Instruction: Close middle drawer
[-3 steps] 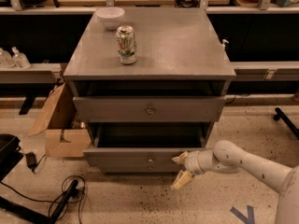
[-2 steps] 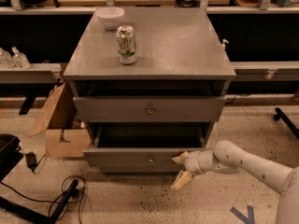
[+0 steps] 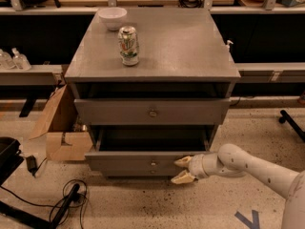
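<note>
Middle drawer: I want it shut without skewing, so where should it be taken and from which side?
Take the middle drawer at its flat front, by the small central knob, coming straight from the front. The drawer stands pulled out with its box open, so a centred push should probably slide it in squarely. The gripper, open, sits at the front's right part, off centre.

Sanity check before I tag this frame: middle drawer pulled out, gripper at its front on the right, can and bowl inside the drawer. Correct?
One error: the camera view shows the can and bowl on the cabinet top, not inside the drawer. The rest holds: middle drawer pulled out, open gripper at its front on the right.
</note>
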### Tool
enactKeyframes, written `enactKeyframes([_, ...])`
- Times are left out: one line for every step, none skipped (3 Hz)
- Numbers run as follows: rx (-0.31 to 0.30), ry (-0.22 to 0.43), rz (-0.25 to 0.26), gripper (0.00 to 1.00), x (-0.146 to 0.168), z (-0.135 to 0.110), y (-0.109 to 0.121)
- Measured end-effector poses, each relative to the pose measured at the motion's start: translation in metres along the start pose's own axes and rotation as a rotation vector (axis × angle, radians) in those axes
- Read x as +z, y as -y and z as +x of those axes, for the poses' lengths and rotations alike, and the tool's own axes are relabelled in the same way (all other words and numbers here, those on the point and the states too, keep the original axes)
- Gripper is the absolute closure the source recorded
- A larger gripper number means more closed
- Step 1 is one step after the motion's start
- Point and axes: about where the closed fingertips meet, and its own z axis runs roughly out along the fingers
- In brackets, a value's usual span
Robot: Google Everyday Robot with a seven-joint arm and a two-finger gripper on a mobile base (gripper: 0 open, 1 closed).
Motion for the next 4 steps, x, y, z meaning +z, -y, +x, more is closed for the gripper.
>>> enactKeyframes([0.000,0.001,-0.004,0.65,0.002,-0.001,-0.001])
enactKeyframes([0.000,0.003,-0.008,0.90,0.004,-0.001,-0.002])
enactKeyframes([-0.023,-0.007,-0.013,1.00,0.011,-0.004,0.014])
enactKeyframes([-0.028,-0.013,-0.026,1.00,0.017,-0.001,0.017])
